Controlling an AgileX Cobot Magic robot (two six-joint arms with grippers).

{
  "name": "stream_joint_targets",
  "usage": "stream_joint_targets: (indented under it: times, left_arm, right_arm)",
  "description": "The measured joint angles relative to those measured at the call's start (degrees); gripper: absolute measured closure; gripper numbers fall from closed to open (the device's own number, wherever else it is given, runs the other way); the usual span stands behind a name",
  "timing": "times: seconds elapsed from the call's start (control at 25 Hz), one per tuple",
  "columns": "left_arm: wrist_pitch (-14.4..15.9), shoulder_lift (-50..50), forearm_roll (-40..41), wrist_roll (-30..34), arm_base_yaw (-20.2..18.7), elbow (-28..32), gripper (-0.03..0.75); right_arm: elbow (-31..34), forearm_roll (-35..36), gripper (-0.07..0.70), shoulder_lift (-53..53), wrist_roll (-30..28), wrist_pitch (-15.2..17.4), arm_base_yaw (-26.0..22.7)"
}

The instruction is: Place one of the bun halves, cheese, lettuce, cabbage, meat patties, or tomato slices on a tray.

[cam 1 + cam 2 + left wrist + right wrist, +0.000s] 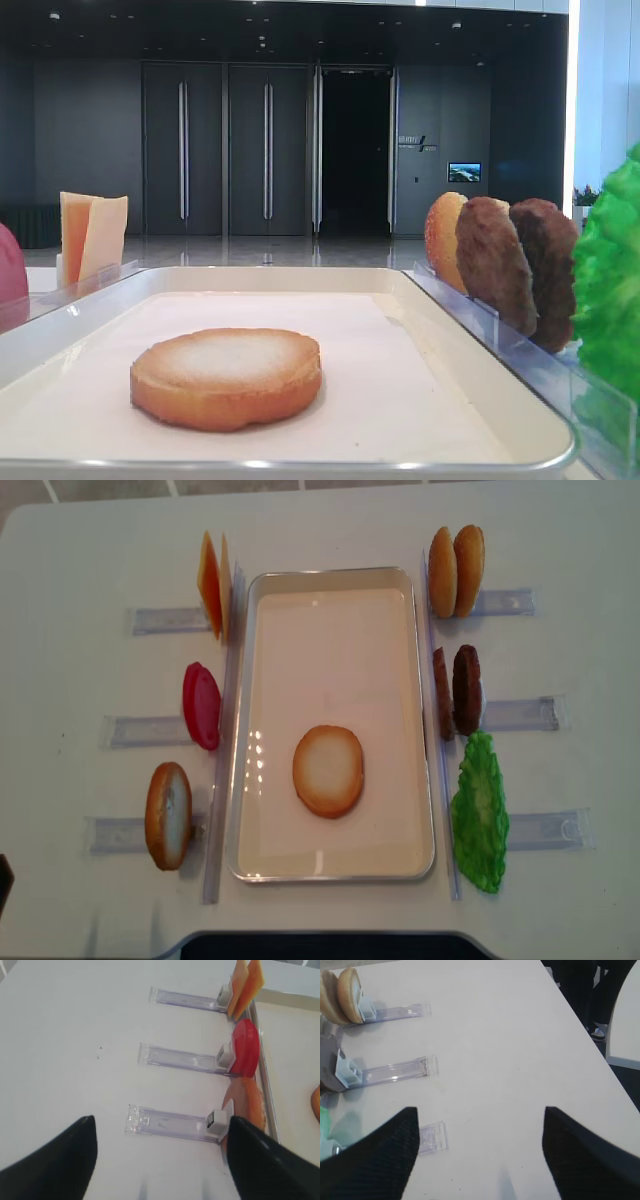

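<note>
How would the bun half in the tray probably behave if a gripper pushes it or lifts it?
The bun half lies flat on its broad face, so it would probably slide rather than roll. The tray bottom looks smooth and glossy, so it may skid toward the raised rim. Its thick, even disc shape suggests it stays stiff when lifted by its edges.

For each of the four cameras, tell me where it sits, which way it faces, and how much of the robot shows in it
Exterior high: low at the tray's near end, facing along it past the bun half; no robot visible.
Overhead realsense: looks straight down on the tray and racks; no arm clearly visible.
Right wrist: above the table right of the tray, showing the open right gripper and meat patties.
Left wrist: left of the tray, showing the open left gripper, cheese and tomato slice.
Shared: both exterior views show the bun half.
</note>
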Motion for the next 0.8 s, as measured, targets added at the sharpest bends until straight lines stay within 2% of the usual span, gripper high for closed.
stream_joint_targets:
  times: [0.24,0.8]
  left_arm:
    - [0.0,-0.07,0.0,0.0,0.0,0.0,0.166]
    - [0.0,-0.07,0.0,0.63,0.0,0.0,0.221]
  right_arm:
    - [0.0,0.0,0.111,0.0,0.0,0.0,0.0]
    - [0.0,0.0,0.111,0.0,0.0,0.0,0.0]
